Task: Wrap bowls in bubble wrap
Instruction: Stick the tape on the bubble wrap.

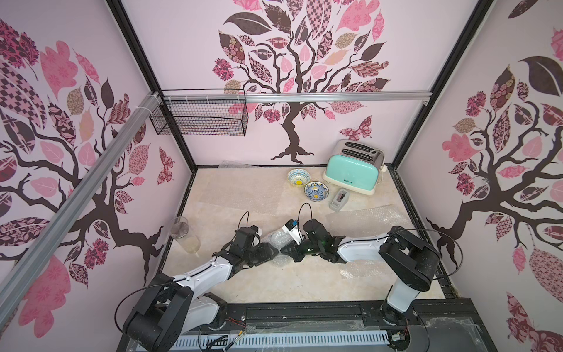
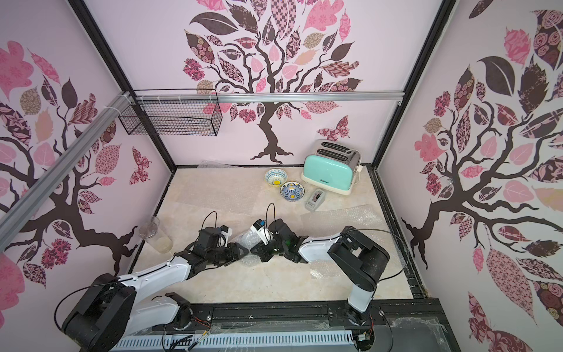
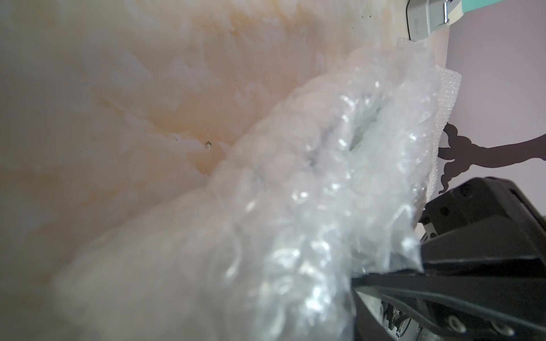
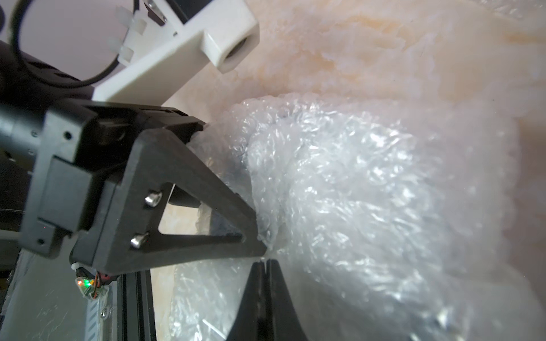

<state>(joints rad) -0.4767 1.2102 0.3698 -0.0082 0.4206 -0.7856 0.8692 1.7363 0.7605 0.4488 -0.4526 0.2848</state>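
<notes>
On the table [image 1: 259, 283], our left jaws clasp the wrap bundle [image 1: 276, 241]; right jaws clench at its edge; we should tuck folds snugly.

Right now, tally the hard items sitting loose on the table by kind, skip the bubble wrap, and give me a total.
Unwrapped bowls: 2
Toaster: 1
Tape dispenser: 1
Drinking glass: 1
Total: 5
</notes>
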